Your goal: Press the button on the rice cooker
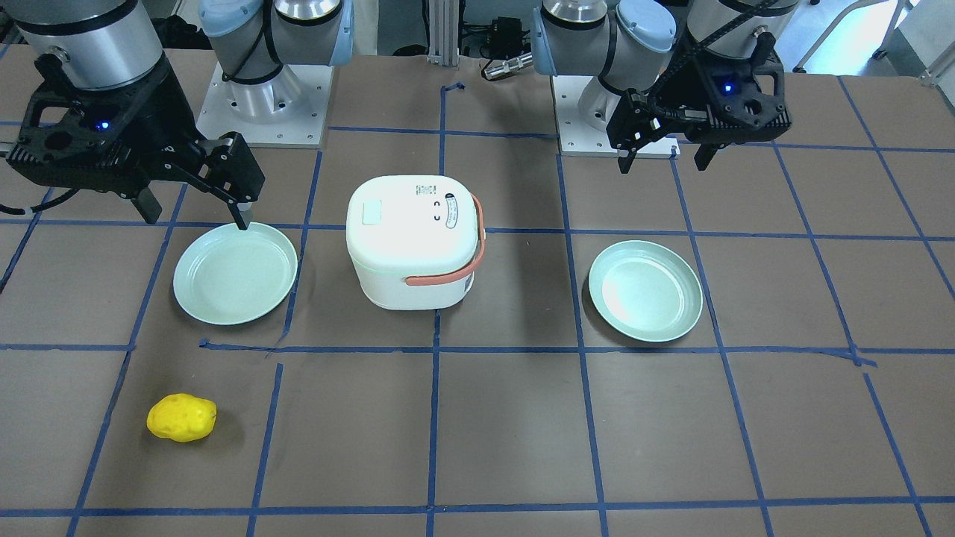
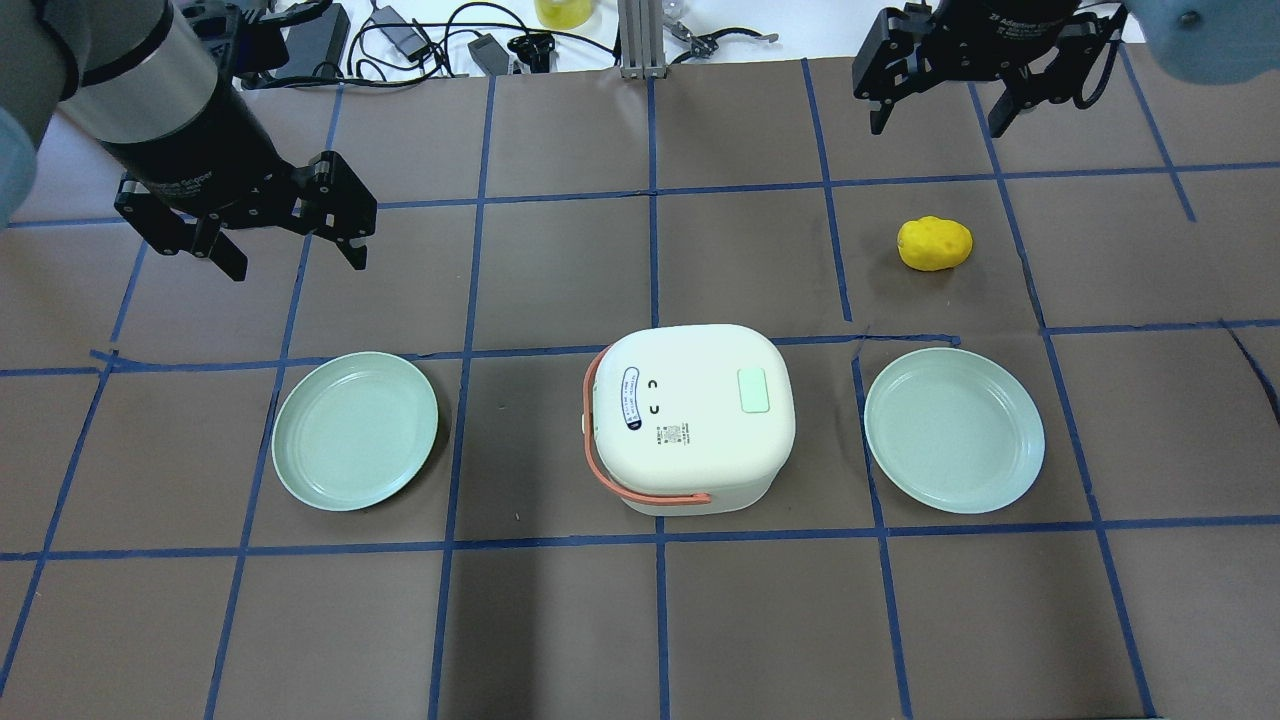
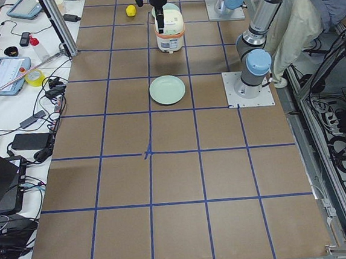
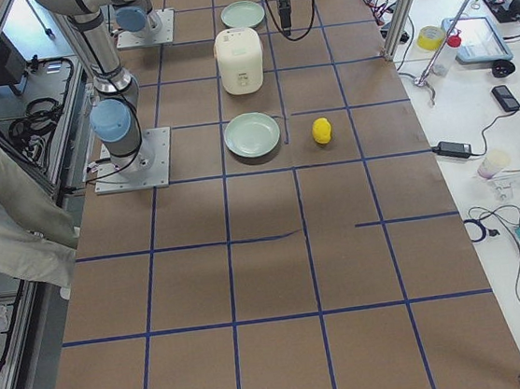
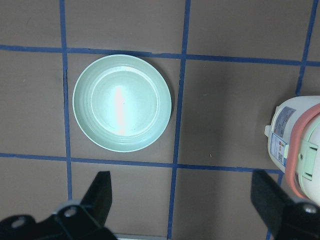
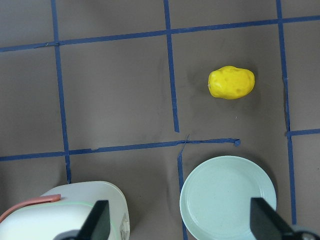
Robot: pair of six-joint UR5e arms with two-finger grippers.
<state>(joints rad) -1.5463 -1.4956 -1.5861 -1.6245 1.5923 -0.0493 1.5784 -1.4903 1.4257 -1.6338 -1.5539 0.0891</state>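
Rice cooker [image 2: 690,420] at the centre of the table [image 2: 560,620], lid shut, orange handle [image 2: 598,470] folded down around the left and near sides. Sits between a left plate [image 2: 355,430] and a right plate [image 2: 955,430], touching neither. Carries a pale green button [image 2: 752,390] on the lid's right half, facing up, so probably calls for a press from straight above. Left gripper [image 2: 298,262] high beyond the left plate, spread wide, holding nothing. Right gripper [image 2: 938,125] likewise wide and empty at the far right, near a yellow toy potato [image 2: 934,243]. Neither near the cooker yet; looks like the start of the approach. No obstacle above the lid; potato and plates well off any direct path.
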